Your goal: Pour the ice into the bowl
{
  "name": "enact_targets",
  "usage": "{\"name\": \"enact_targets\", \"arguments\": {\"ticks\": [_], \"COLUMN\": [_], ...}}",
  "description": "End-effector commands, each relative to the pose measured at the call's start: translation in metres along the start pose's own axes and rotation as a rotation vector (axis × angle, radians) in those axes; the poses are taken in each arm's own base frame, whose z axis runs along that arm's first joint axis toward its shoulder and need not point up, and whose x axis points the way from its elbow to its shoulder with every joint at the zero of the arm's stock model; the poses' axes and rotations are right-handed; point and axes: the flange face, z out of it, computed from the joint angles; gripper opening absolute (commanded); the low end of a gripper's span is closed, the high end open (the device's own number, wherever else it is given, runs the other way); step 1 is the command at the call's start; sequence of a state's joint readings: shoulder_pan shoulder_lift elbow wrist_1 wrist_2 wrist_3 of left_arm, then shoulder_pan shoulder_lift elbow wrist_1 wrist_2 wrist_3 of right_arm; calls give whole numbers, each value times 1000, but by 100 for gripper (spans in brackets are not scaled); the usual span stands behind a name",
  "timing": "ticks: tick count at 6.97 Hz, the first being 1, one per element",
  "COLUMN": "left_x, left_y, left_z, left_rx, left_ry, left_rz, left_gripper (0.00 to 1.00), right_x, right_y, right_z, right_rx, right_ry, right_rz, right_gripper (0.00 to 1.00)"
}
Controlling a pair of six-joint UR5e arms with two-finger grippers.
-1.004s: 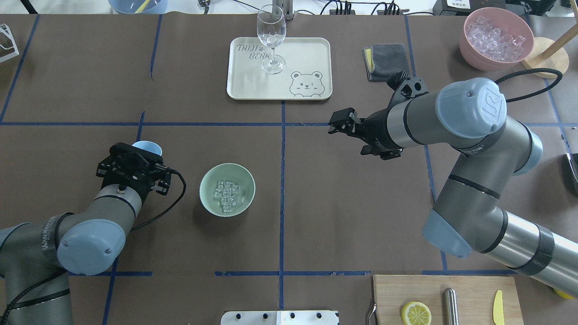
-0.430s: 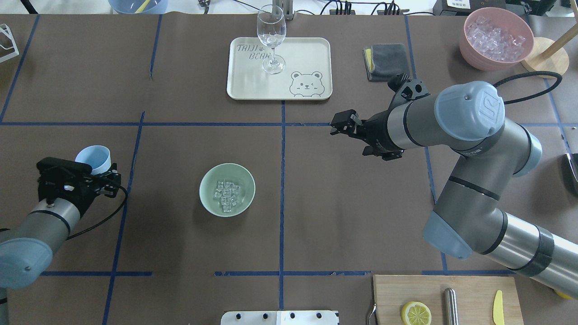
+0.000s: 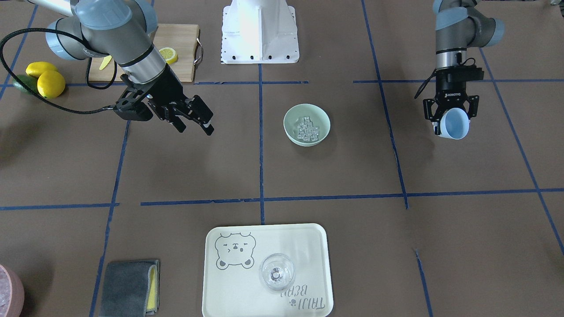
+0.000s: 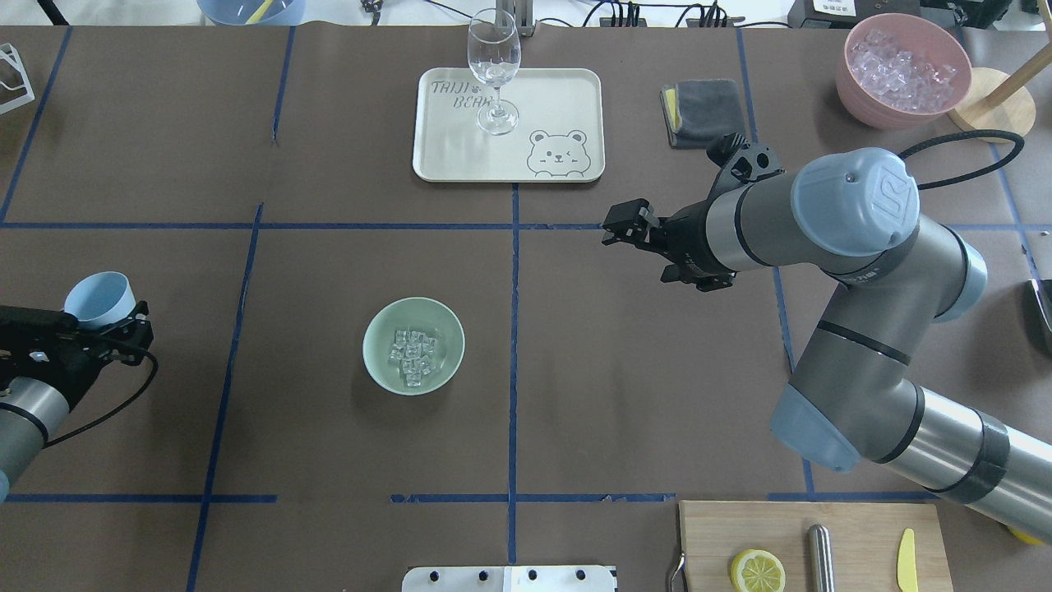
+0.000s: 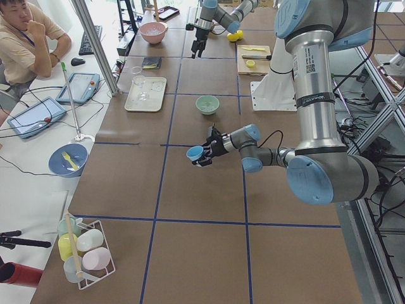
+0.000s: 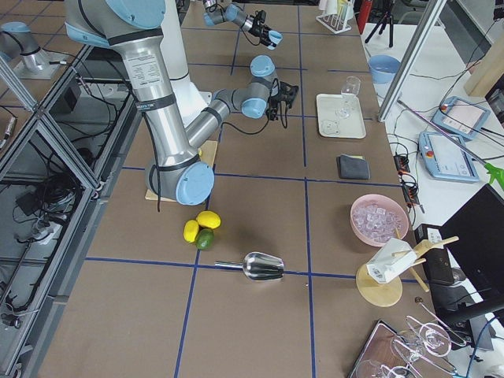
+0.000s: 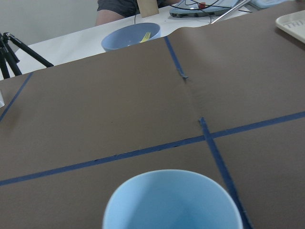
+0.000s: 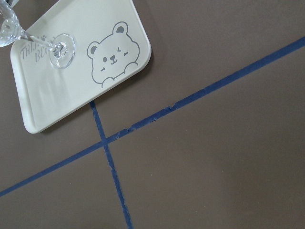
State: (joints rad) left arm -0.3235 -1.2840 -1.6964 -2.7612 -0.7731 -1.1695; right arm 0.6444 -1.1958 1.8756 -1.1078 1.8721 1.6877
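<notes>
Ice (image 4: 413, 359) lies as clear, glassy cubes in the smooth round mint bowl (image 4: 380, 333) at mid-table, so we judge the pour done. Our left gripper (image 3: 451, 118) clamps the empty pale-blue cup (image 4: 100, 298) well aside; next we should set it down upright. Our right gripper (image 4: 612, 230) hovers, jaws apart, holding nothing.

**Lettering on the tray, a gripper and an arm**

The cream tray (image 4: 567, 90), forward and to the left of the right gripper (image 4: 608, 232), bears the words TAIJI BEAR beside a drawn bear's face. The right wrist view catches only part of that lettering. The left gripper (image 3: 452, 119), closed around the cup (image 3: 456, 127), has ROBOTIQ printed in white on its black body, just behind the fingers. Behind the right gripper, the blue joint cap (image 4: 855, 201) shows the letters UR. A white sticker (image 5: 310, 66) on the left arm is too small to read.
</notes>
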Motion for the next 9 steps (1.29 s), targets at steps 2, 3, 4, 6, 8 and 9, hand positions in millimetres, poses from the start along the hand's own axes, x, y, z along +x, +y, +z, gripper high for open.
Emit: {"name": "enact_targets", "arguments": {"ticks": [2,3,4,6,8,9], "left_x": [-50,-50,-44,-34,-36,-35], "left_y": [28,33,38,51,50,51], "left_z": [15,20,27,41,41,41], "left_rx": [134,164,174,171,187,188], "left_ry": [-70,-84,-90,-94,-103,-102], "left_rz": [-124,-139,-133,-124,-103,-102], "left_gripper": [4,4,8,13,24,24], "right_x": [2,2,2,2,3,2], "right_y": [2,2,6,9,12,11], "right_z": [1,1,3,4,6,6], "right_rx": [28,28,21,21,17,29], "right_ry": [-1,-2,1,0,3,0], "right_rz": [-1,-2,0,-2,-4,-2], "right_gripper": [100,100,100,100,100,100]}}
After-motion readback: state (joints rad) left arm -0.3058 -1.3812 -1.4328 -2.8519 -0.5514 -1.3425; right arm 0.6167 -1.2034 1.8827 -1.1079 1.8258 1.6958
